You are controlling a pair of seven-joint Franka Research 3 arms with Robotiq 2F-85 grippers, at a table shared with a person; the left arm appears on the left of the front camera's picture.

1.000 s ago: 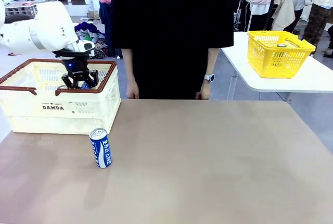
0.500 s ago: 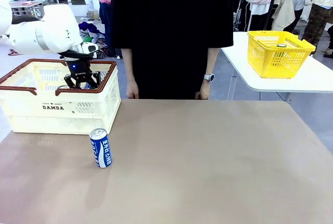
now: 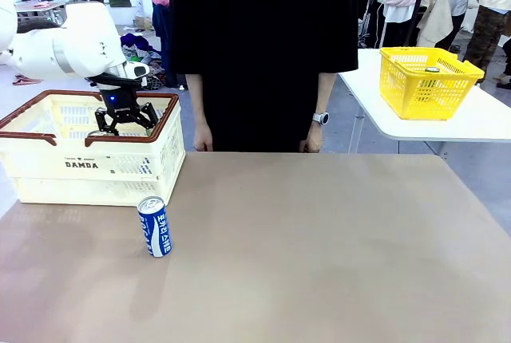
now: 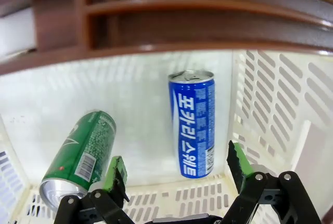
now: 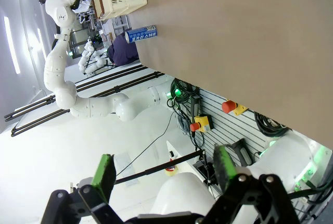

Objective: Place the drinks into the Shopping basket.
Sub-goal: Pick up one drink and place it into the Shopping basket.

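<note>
from the front, the left gripper (image 3: 124,125) hangs just inside the cream basket (image 3: 92,166) at the far left of the table (image 3: 335,239), and the basket wall hides what lies in it. a loose blue can (image 3: 155,226) stands upright on the table just in front of the basket, and a person (image 3: 263,56) in black stands at the far edge. the left wrist camera looks down into the basket and shows a second blue can (image 4: 192,122) and a green can (image 4: 78,156) lying on its floor, apart from each other. the left gripper's jaws are spread wide with nothing in them; the second blue can lies between the green pads (image 4: 117,172) but clear of both. the right gripper (image 5: 164,171) is also wide open and empty, well away from the cans. the cans are slim and silver-topped, the blue ones with white lettering
</note>
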